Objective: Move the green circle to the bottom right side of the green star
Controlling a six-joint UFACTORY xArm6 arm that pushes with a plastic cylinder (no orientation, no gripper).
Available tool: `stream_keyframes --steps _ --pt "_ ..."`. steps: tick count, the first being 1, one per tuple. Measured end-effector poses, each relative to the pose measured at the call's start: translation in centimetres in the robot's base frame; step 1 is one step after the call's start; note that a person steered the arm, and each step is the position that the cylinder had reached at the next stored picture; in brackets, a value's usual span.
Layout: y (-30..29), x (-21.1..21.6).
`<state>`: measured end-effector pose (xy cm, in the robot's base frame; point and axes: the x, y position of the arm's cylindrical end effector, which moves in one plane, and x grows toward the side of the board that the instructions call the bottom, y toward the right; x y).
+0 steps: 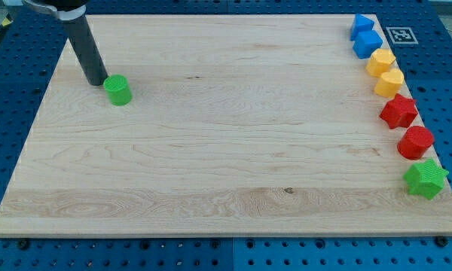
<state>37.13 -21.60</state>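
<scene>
The green circle (118, 89) lies on the wooden board near the view's upper left. My tip (97, 80) rests on the board just to the left of the green circle, almost touching it. The green star (426, 179) lies at the view's lower right, near the board's right edge, far from the green circle.
A column of blocks runs down the board's right edge: two blue blocks (362, 26) (368, 44), a yellow block (380, 61), a yellow heart (389, 82), a red star (398, 112) and a red circle (415, 142). The wooden board (226, 150) sits on a blue pegboard.
</scene>
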Motion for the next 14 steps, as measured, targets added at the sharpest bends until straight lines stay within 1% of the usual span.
stream_keyframes --steps 3,5,7,9,11,13,14 --pt "4.7 3.0" --pt "9.9 3.3" --pt "10.6 5.0" --pt "12.7 7.1" --pt "11.5 7.6" --pt "13.5 10.4" --pt "12.6 10.5"
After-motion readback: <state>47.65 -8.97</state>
